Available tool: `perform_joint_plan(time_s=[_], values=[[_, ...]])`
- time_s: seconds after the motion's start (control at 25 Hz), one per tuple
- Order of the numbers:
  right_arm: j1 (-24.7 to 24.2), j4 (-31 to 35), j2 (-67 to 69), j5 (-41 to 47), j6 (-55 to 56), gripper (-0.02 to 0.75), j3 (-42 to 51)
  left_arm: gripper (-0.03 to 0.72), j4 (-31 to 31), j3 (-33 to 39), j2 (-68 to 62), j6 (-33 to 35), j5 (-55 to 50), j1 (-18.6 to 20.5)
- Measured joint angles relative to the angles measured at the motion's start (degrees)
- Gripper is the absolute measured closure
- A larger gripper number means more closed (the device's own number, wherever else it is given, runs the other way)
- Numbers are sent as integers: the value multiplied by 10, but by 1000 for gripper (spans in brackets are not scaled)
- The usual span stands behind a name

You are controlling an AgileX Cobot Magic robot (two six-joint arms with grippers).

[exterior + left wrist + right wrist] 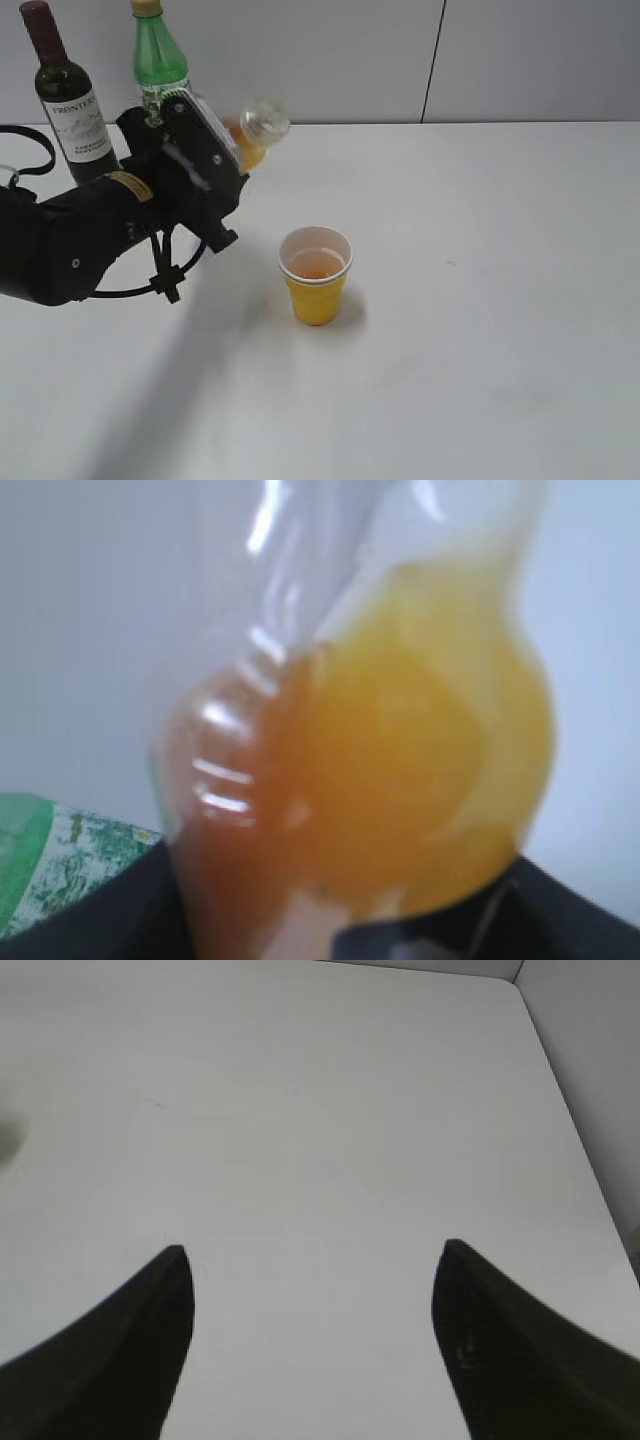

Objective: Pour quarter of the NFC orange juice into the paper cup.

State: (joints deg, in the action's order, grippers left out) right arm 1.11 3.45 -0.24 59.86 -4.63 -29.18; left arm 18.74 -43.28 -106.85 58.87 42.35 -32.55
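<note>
Juice bottle tilted in the left claw, cup waiting below.

Wine bottle (68, 90) and green bottle (160, 55) stand at ten o'clock; beside them the left claw (215, 140) clamps the juice bottle (250, 135) around its body, mouth toward three o'clock. Thin, slick plastic, light: grip mid-body, gently. Paper cup (316, 275), flimsy, holds some juice at table (500, 300) centre. Right claw (310, 1340) gapes empty over the white table; grey wall behind.

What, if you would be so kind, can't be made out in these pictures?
- NFC orange juice: its label and lower body are hidden behind the left gripper in the exterior view; the left wrist view shows only a blur.
- Green bottle: base hidden by the same arm.
- Paper cup: absent from the right wrist view.
</note>
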Motion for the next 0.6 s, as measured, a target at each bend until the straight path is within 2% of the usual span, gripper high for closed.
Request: perform_joint_plan(time_s=[0.16, 0.24, 0.4, 0.6], values=[[0, 0, 0, 0, 0, 147, 0, 238, -4, 0, 0, -183, 21, 13], [0, 0, 0, 0, 0, 147, 0, 238, -26, 0, 0, -263, 20, 29], [0, 0, 0, 0, 0, 147, 0, 238, -95, -7, -2, -367, 19, 61], [0, 0, 0, 0, 0, 147, 0, 238, -145, -70, -42, -436, 20, 80]])
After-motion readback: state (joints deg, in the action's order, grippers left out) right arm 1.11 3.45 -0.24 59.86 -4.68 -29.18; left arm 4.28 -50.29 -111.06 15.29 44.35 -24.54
